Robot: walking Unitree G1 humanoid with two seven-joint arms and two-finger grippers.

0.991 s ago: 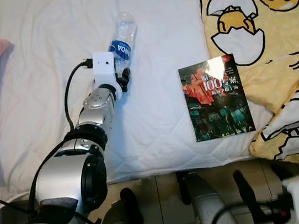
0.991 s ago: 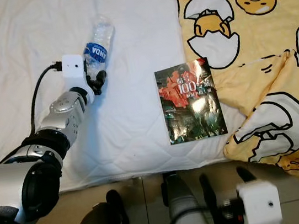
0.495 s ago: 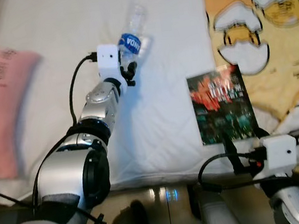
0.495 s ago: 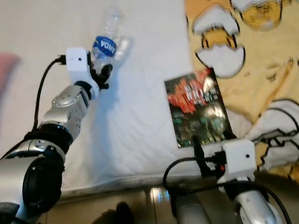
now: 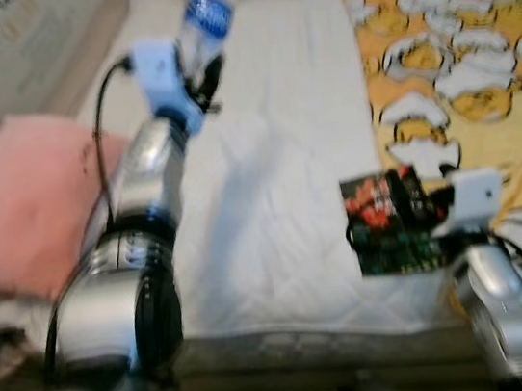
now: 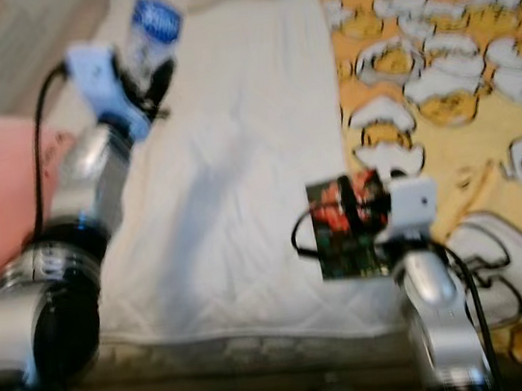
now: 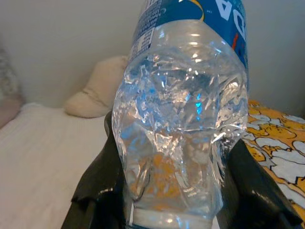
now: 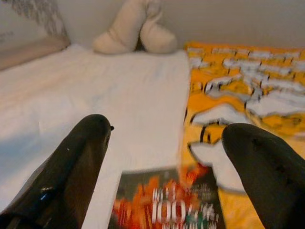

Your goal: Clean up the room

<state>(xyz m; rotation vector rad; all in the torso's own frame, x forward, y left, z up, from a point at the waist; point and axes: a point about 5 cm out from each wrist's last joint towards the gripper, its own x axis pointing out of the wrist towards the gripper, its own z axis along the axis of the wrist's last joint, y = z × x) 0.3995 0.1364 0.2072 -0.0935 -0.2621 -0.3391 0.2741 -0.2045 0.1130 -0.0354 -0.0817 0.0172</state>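
Both jaws' loads: bottle (image 7: 183,119), book (image 8: 167,202) ahead.

Readable text on the book and the bottle

The book (image 8: 167,207), at the bottom centre of the right wrist view, shows "100" in white on its cover. The water bottle (image 7: 183,119) has a blue label with the white letters "DA" at upper right.

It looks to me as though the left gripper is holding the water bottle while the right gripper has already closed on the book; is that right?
Not quite. The left gripper does hold the water bottle, but the right gripper has not closed on the book. The right wrist view shows its two fingers spread wide apart, with the book lying on the bed between and ahead of them.
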